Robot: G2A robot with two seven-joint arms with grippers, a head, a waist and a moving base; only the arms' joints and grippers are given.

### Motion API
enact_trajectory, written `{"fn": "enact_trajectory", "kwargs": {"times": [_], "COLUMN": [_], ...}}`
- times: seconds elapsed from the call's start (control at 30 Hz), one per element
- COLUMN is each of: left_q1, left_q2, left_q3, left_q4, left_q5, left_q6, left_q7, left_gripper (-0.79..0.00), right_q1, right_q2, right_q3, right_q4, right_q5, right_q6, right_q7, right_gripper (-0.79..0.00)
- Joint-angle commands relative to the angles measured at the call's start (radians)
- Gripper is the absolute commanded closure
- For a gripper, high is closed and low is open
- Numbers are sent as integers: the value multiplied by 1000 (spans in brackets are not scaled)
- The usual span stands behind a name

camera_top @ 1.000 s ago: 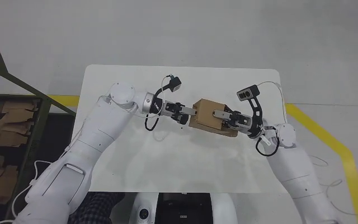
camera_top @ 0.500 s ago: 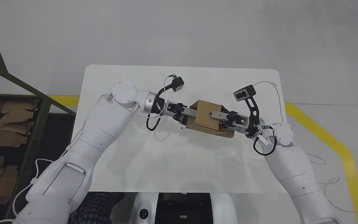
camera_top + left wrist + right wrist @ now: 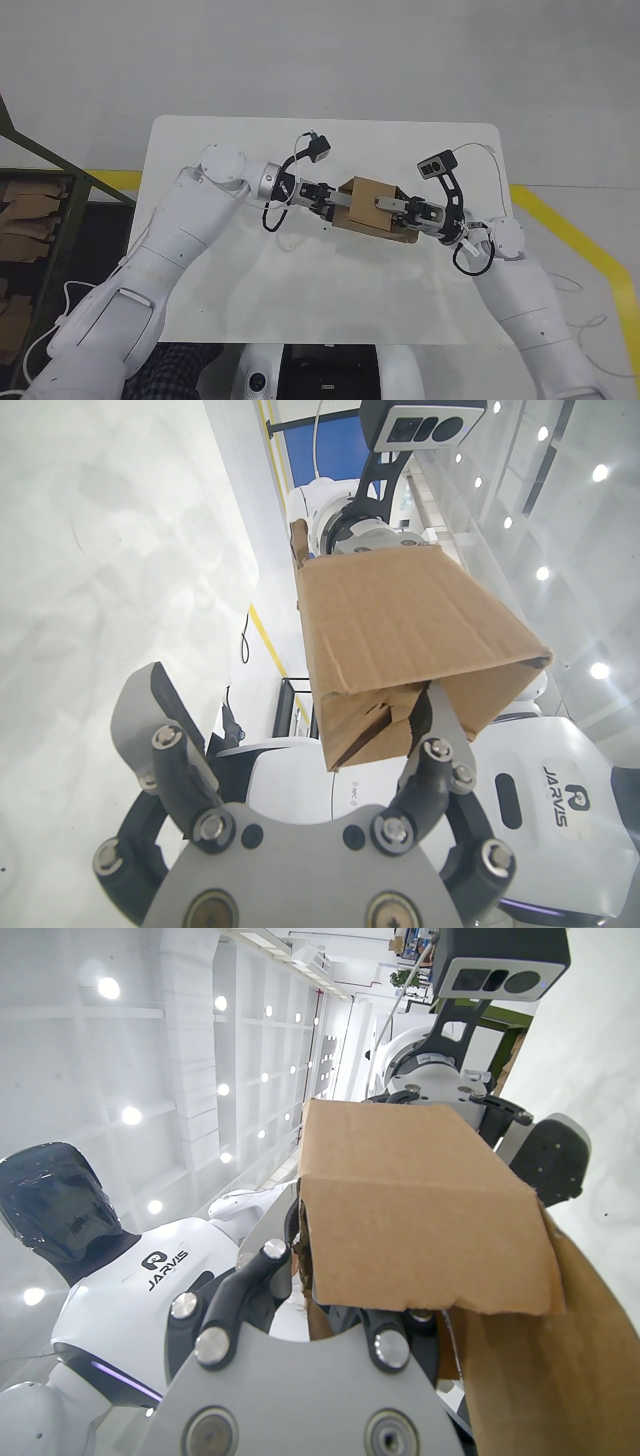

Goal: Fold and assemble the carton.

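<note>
A brown carton [image 3: 370,203] hangs over the middle of the white table [image 3: 250,290], held between both arms. From one end my left gripper [image 3: 338,200] meets it. In the left wrist view this gripper [image 3: 292,695] is open: one finger [image 3: 440,710] is tucked inside the open end of the carton [image 3: 400,625], the other stands wide apart outside. At the opposite end my right gripper [image 3: 392,207] is shut on a side wall. In the right wrist view one finger [image 3: 275,1228] presses that wall of the carton [image 3: 415,1218]; the other is hidden behind a loose flap [image 3: 525,1353].
Bare tabletop lies in front of and behind the carton. Off the table's left edge stands a rack of flat cardboard blanks [image 3: 30,215]. A yellow floor line [image 3: 580,240] runs past the table's right side.
Both grippers and the carton have barely moved. The holds look the same.
</note>
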Motion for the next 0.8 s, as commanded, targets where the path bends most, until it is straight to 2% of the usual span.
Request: {"fn": "enact_trajectory", "kwargs": {"times": [0.0, 0.2, 0.33, 0.5, 0.77], "left_q1": [4, 30, 51, 79, 118], "left_q2": [4, 22, 34, 45, 61], "left_q3": [-14, -63, -91, -111, -156], "left_q4": [9, -1, -41, -95, -177], "left_q5": [-2, 17, 74, 174, 340], "left_q6": [-5, -19, -75, -176, -410], "left_q7": [8, 28, 61, 141, 262], "left_gripper": [-785, -785, -785, -785, -785], "right_q1": [-1, -6, -2, 2, 19], "right_q2": [1, 2, 4, 7, 5], "right_q3": [5, 16, 17, 27, 26], "right_q4": [2, 15, 26, 41, 95], "right_q5": [0, -6, -28, -34, 47], "right_q6": [-2, 6, 30, 82, 176], "right_q7": [1, 5, 4, 3, 48], "right_gripper": [0, 0, 0, 0, 0]}}
